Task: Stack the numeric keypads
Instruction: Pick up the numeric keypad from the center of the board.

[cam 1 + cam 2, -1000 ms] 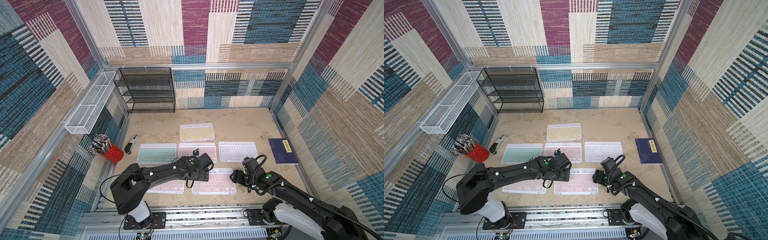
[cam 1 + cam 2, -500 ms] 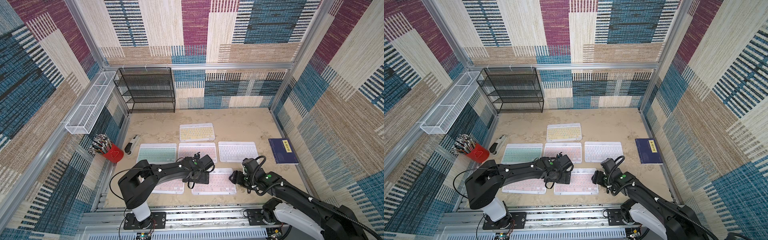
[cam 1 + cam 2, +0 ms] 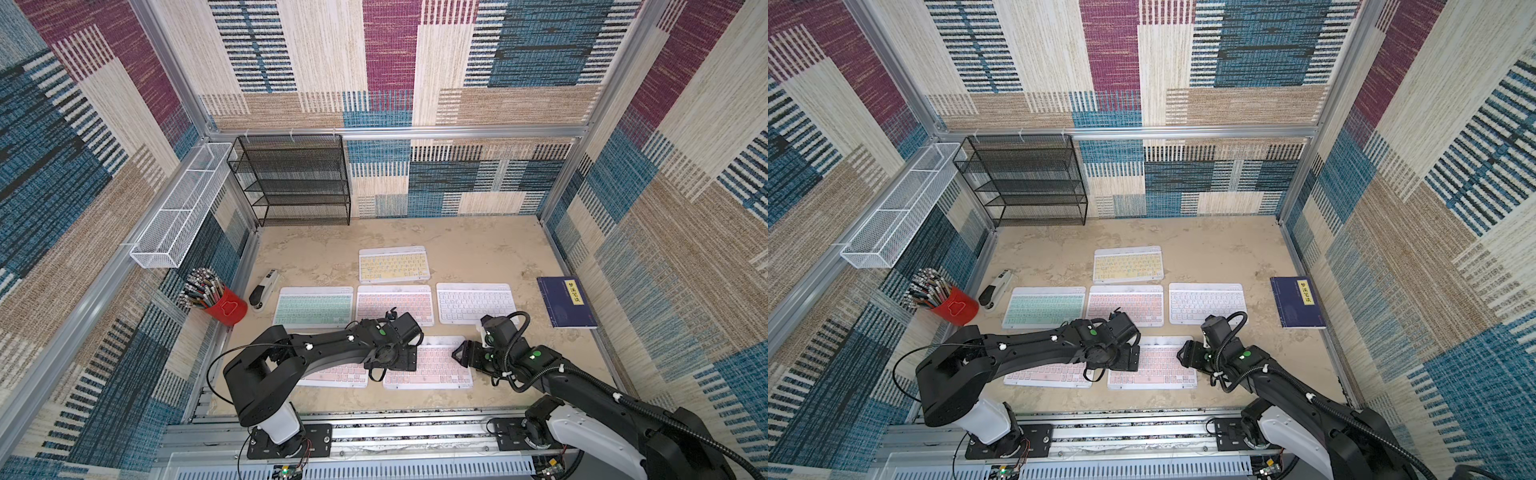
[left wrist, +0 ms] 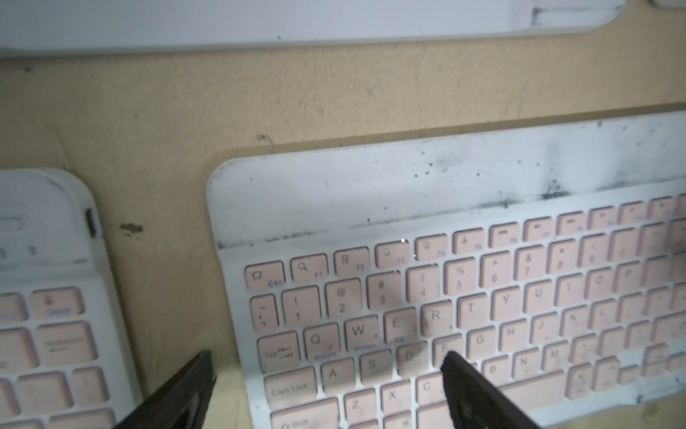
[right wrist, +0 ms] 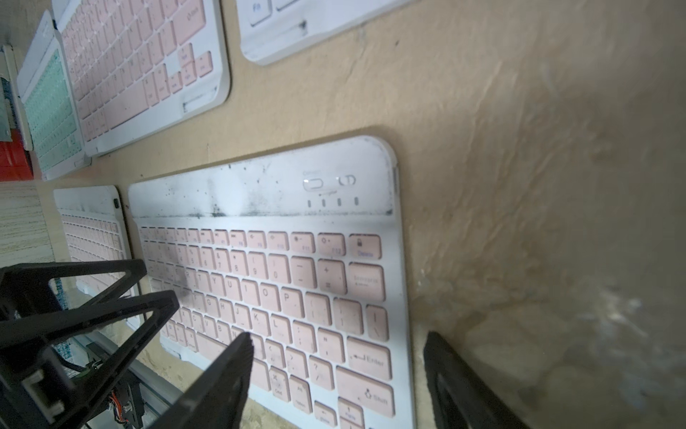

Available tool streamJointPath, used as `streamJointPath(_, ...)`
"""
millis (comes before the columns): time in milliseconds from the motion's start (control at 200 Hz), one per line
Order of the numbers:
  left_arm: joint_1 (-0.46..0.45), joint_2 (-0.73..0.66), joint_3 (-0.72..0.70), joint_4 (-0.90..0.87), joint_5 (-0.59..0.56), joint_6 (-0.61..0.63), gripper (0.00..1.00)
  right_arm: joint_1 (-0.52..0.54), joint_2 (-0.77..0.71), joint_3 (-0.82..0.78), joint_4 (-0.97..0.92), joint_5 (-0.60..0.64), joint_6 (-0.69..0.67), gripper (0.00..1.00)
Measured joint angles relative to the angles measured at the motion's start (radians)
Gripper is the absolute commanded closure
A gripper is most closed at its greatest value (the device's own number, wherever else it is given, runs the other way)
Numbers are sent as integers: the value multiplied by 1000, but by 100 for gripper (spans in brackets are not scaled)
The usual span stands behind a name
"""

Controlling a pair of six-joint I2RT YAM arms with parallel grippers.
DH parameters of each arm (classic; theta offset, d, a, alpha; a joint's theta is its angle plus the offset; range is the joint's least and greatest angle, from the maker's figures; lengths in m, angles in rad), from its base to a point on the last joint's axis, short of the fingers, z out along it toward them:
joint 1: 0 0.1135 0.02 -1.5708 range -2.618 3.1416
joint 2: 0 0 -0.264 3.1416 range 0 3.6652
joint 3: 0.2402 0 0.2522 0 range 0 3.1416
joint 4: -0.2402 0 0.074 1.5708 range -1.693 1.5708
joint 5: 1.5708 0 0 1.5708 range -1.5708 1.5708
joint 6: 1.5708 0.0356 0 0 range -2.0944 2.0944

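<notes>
**Both grippers at the short ends of one pink keypad, nothing gripped**

My left gripper (image 4: 328,358) is spread wide and sits low over the left short end of the front-right pink keypad (image 3: 436,365). In the left wrist view one finger (image 4: 178,390) hangs over the bare strip of table (image 3: 478,245) between this keypad and the front-left pink keypad (image 3: 332,376). The other finger is over the keys. It holds nothing.

My right gripper (image 5: 337,340) is at the opposite short end, jaws parted fairly wide. One finger (image 5: 230,371) is over the keys, the other is past the keypad's edge over the table. I can't tell if either touches. Nothing is clamped.

The two front pink keypads lie flat side by side along the table's front edge with a small gap between them. Behind them is a row of three, just apart:
- the mint keypad (image 3: 313,306), toward the left edge
- the middle pink keypad (image 3: 395,301)
- the white keypad (image 3: 473,302)

The yellow keypad (image 3: 392,264) lies alone behind the middle pink one. All six are flat and none are stacked.

A dark blue book (image 3: 566,302) lies by the right edge. A stapler (image 3: 264,289) and a red cup of pens (image 3: 224,306) are at the left edge. A black mesh rack (image 3: 297,178) stands in the back left corner.
</notes>
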Motion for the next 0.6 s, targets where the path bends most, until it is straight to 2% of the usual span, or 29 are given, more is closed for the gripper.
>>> streamJointPath(601, -27, 46, 3, 39, -24, -4, 3, -3, 6, -11, 40, -36, -9, 25)
